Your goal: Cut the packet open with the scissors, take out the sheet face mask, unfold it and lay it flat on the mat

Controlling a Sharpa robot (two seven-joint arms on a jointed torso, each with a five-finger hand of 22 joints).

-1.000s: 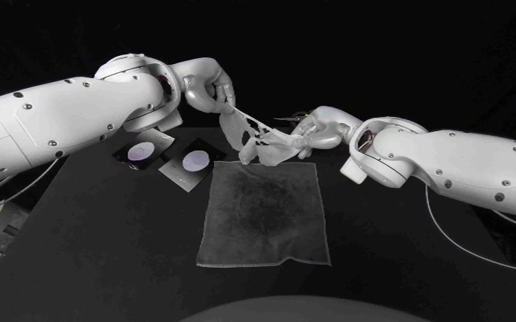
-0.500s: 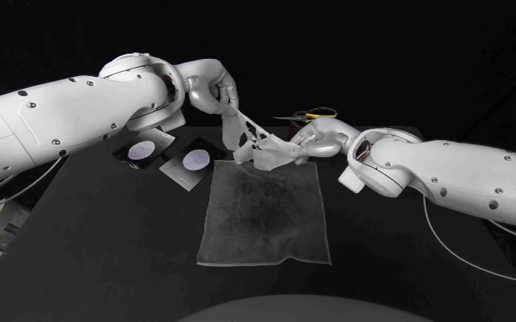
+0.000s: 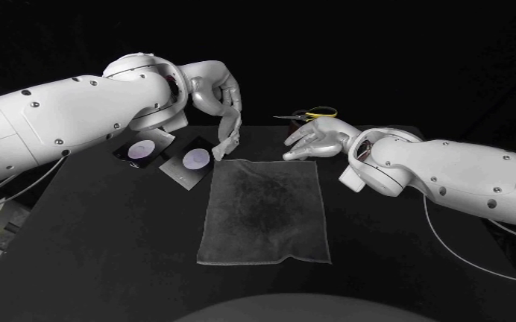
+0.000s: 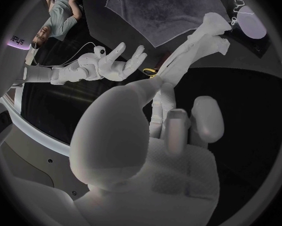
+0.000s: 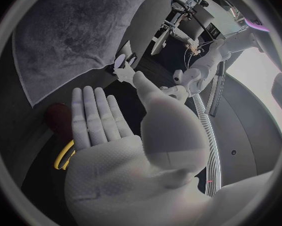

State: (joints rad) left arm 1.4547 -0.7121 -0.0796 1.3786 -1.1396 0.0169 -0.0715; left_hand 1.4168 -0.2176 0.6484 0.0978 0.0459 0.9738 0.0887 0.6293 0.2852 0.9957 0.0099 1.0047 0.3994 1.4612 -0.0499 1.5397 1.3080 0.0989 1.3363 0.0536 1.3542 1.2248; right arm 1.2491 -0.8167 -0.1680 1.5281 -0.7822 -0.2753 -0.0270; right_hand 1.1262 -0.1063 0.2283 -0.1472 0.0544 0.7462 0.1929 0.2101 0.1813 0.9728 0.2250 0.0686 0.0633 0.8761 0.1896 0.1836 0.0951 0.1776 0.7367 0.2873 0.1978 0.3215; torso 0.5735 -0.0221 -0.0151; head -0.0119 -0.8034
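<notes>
Pinched by the left hand (image 3: 213, 88) above centre, the limp white sheet face mask (image 3: 227, 134) was judged best caught low by the empty right hand (image 3: 315, 139), fingers apart, over the grey cloth mat (image 3: 265, 218).

The mat (image 3: 265, 212) is laid on the table (image 3: 107, 247), with two packet pieces (image 3: 192, 162) set just left of its far left corner. The sheet face mask (image 3: 227, 134) is held hanging from the left robot hand (image 3: 215, 91) above that corner. The right robot hand (image 3: 315, 140) is placed over the far right corner, in front of the scissors (image 3: 309, 114).
</notes>
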